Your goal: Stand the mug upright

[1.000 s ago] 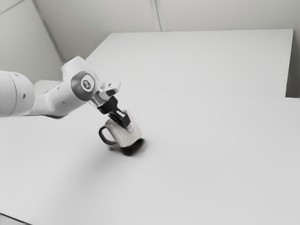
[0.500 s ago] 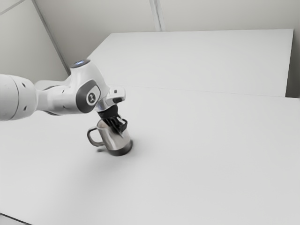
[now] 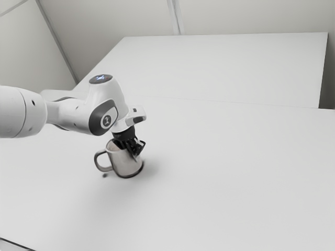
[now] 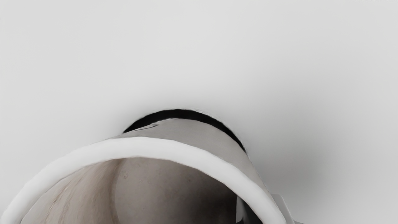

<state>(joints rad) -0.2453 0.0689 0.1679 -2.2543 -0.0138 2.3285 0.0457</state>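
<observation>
Pale grey wall [image 3: 31, 47] at the exterior view's left, marked off by a slanting corner seam [image 3: 56, 43], with a thin dark edge [image 3: 18, 244] low below. Then, in over the smooth white table [image 3: 235, 178], the white arm [image 3: 73, 112]. Next, a dark handle [image 3: 96, 159] facing that same left, a small dark shadow [image 3: 104, 175] beneath. Just beside it, the mug [image 3: 124, 163], near upright but leaning a little, mouth up; cannot tell if resting flat. Pinching its wall near the rim, one finger inside and one outside, the gripper [image 3: 134, 149]; in the wrist view, soft grey shade [image 4: 301, 158] on the table near the outer finger. Farther right, beyond a faint line, a pale flat panel [image 3: 220, 68], ending at a darker grey strip of wall [image 3: 330, 78]
</observation>
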